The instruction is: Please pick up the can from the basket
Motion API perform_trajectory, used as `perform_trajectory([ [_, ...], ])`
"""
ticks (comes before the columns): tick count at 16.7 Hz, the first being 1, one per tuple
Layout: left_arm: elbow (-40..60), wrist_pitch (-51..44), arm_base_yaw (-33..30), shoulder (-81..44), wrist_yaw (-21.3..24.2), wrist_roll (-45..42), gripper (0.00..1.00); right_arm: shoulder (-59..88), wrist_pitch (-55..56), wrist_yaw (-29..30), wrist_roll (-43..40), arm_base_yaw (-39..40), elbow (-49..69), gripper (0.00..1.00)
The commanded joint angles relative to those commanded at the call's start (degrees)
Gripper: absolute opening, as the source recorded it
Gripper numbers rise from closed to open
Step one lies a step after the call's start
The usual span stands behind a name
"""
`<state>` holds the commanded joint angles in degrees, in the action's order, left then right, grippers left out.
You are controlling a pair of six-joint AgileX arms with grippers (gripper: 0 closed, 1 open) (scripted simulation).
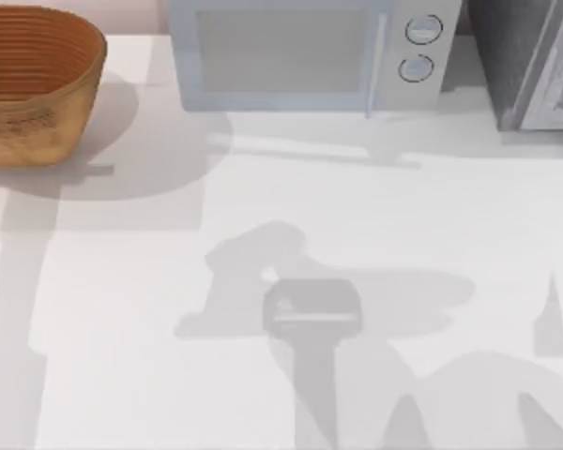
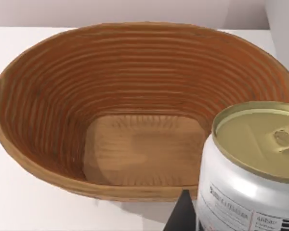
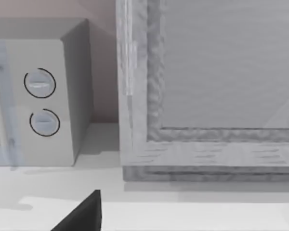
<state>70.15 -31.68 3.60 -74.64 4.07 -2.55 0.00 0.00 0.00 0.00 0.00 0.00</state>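
Observation:
The can [image 2: 253, 168], white-sided with a gold pull-tab end, hangs close to the left wrist camera, above and in front of the basket's near rim. My left gripper [image 2: 221, 220] is shut on it, and one dark finger [image 2: 183, 214] shows beside the can's wall. The basket [image 2: 130, 110] is orange-brown and ribbed inside, with nothing on its flat floor. In the top view the basket [image 1: 33, 80] stands at the table's far left corner. One dark finger [image 3: 82, 215] of my right gripper shows above the white table, facing the appliances.
A pale microwave [image 1: 305, 52] with two round knobs stands at the back middle. A grey cabinet-like appliance [image 1: 535, 61] stands at the back right. Arm shadows lie across the white table [image 1: 122, 309] at the middle and right.

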Motion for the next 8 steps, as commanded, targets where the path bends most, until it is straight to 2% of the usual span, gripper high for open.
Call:
perform_trajectory([
  [4, -16.28, 5.87, -1.01, 17.79, -0.68, 0.28, 0.00, 0.00, 0.00, 0.00, 0.00, 0.00, 0.00, 1.00],
  [8, -38.17, 13.83, -2.79, 41.22, -1.23, -0.75, 0.00, 0.00, 0.00, 0.00, 0.00, 0.00, 0.00, 1.00],
])
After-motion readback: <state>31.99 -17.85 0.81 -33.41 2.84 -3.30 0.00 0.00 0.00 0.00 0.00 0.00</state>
